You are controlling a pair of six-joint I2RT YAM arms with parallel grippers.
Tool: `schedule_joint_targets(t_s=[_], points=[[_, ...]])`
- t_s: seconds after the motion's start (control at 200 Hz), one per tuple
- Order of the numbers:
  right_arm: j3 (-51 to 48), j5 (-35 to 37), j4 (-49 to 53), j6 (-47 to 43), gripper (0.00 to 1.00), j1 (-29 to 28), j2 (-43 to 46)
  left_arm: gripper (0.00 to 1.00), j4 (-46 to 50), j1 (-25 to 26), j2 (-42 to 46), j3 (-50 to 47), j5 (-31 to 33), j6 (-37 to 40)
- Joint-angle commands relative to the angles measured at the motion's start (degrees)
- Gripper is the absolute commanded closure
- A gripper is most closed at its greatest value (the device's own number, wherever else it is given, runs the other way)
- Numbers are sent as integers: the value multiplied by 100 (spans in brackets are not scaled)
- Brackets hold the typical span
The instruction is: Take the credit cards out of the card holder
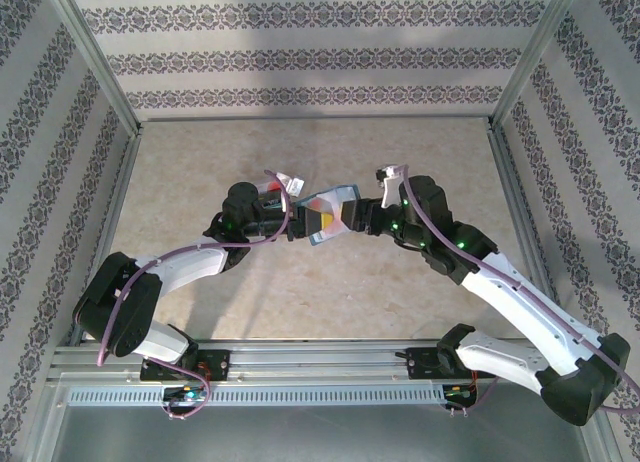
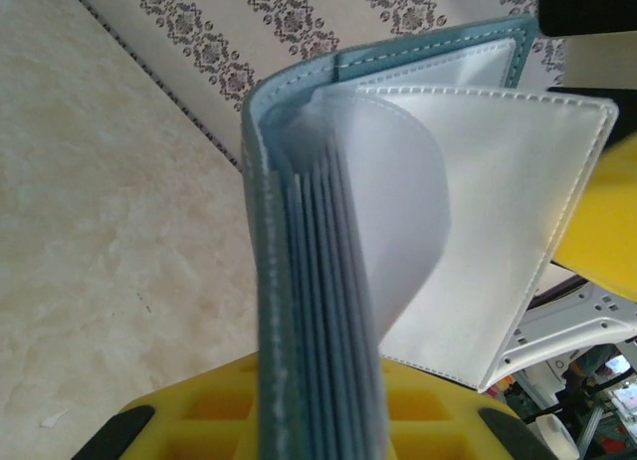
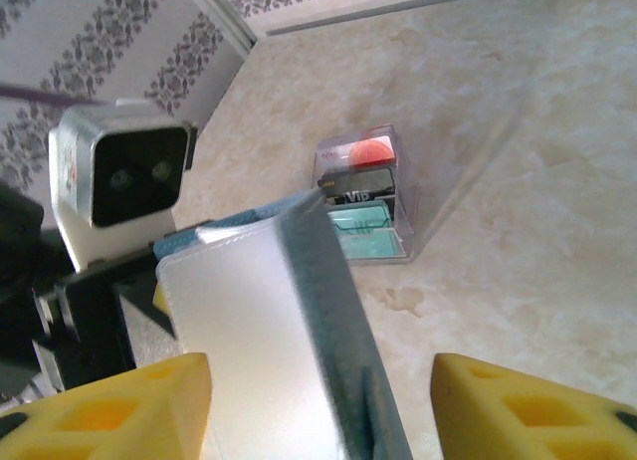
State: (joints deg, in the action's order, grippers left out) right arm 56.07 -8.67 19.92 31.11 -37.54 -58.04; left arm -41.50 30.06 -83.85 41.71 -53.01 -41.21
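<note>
The blue-grey card holder (image 1: 330, 218) hangs above the middle of the table between both arms. My left gripper (image 1: 292, 222) is shut on the card holder; in the left wrist view its spine and clear inner sleeves (image 2: 468, 211) rise from between the yellow fingers (image 2: 209, 410), fanned open. My right gripper (image 3: 323, 410) is open, its yellow fingers (image 3: 537, 410) standing apart on either side of the holder's (image 3: 269, 350) other end, with a gap on the right. Credit cards lie on the table below: a white one with a red circle (image 3: 358, 151), a black one (image 3: 363, 191) and a teal one (image 3: 368, 231).
The cards on the table sit inside a clear plastic case (image 3: 408, 196). The left arm's wrist camera (image 3: 124, 181) faces my right gripper at close range. Patterned walls and metal frame posts (image 1: 100, 72) enclose the beige tabletop (image 1: 200, 162).
</note>
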Motion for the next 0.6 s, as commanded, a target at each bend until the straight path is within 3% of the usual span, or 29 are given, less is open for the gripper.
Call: schedule_joint_targets(t_s=[0.0, 0.145, 0.32, 0.595], points=[[26, 250, 363, -453, 35, -161, -15, 84, 102, 71, 236, 57, -16, 226], [-24, 502, 444, -555, 30, -255, -72, 85, 213, 64, 277, 81, -25, 277], [-54, 462, 230, -509, 18, -271, 59, 86, 643, 62, 393, 118, -156, 601], [0, -50, -161, -424, 24, -273, -273, 86, 1413, 63, 601, 322, -669, 1137]])
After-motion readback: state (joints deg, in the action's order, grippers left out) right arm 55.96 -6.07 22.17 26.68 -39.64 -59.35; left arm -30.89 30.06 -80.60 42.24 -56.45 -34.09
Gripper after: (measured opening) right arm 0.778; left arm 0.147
